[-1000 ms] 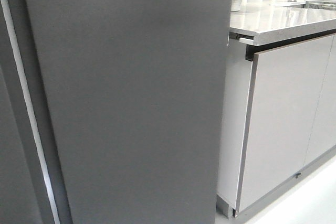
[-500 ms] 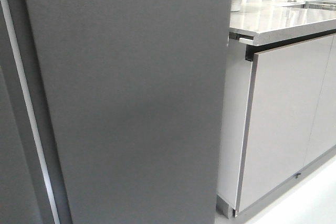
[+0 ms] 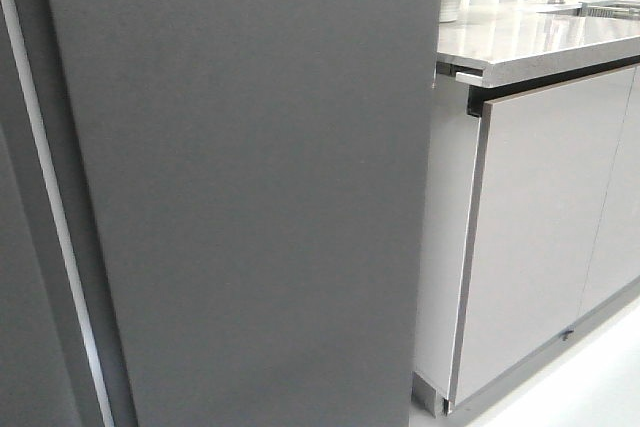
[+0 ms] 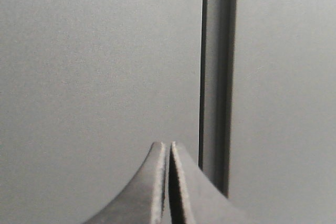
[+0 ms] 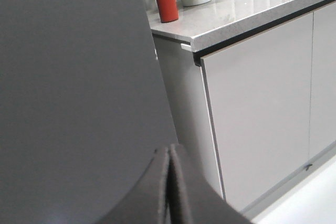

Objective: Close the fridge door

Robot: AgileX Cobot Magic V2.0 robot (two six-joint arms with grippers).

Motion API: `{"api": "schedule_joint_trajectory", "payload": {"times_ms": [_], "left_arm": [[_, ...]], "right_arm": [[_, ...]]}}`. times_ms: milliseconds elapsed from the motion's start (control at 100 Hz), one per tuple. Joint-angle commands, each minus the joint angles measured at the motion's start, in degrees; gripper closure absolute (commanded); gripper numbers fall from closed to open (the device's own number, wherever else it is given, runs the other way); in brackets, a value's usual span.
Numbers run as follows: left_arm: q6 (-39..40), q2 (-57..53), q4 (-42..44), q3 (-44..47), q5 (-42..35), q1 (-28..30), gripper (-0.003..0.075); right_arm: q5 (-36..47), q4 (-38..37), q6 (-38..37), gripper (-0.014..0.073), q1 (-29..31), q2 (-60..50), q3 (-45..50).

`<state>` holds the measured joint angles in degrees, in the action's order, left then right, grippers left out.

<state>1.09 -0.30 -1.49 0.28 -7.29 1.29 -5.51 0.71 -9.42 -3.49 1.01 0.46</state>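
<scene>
Your fridge door (image 3: 250,187) stands upright dead ahead, filling the front view, beside the pale cabinet (image 3: 540,237). Both the left gripper (image 4: 168,153) and right gripper (image 5: 169,156) have their jaws together, pointing at the panel; which sits nearer, you can't tell.

The fridge door (image 3: 250,187) is faced from close range in the front view, with the countertop (image 3: 540,42) seen to its right. The panel is viewed from closer still in the left wrist view. In the right wrist view, the door (image 5: 73,87) and countertop (image 5: 241,11) are shared with the front view.
</scene>
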Motion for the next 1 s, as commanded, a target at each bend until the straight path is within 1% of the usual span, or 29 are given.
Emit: {"api": "schedule_joint_trajectory", "payload": {"times_ms": [0,330,440,640,760,990], "left_arm": [[0.2,-0.6,-0.2,2.0,-4.3,0.0,0.0740],[0.2,-0.6,-0.2,2.0,-4.3,0.0,0.0740],[0.2,-0.6,-0.2,2.0,-4.3,0.0,0.0740],[0.2,-0.6,-0.2,2.0,-4.3,0.0,0.0740],[0.2,-0.6,-0.2,2.0,-4.3,0.0,0.0740],[0.2,-0.6,-0.2,2.0,-4.3,0.0,0.0740]], "right_arm": [[5.8,-1.3,0.3,0.0639,0.3,-1.9,0.6],[7.6,-2.5,0.3,0.0639,0.3,-2.7,1.7],[7.6,-4.6,0.3,0.0639,0.3,-2.7,1.7],[5.5,-5.0,0.3,0.0639,0.3,-2.7,1.7],[2.5,-5.0,0.3,0.0639,0.3,-2.7,1.7],[2.2,-5.0,0.3,0.0639,0.3,-2.7,1.7]]}}
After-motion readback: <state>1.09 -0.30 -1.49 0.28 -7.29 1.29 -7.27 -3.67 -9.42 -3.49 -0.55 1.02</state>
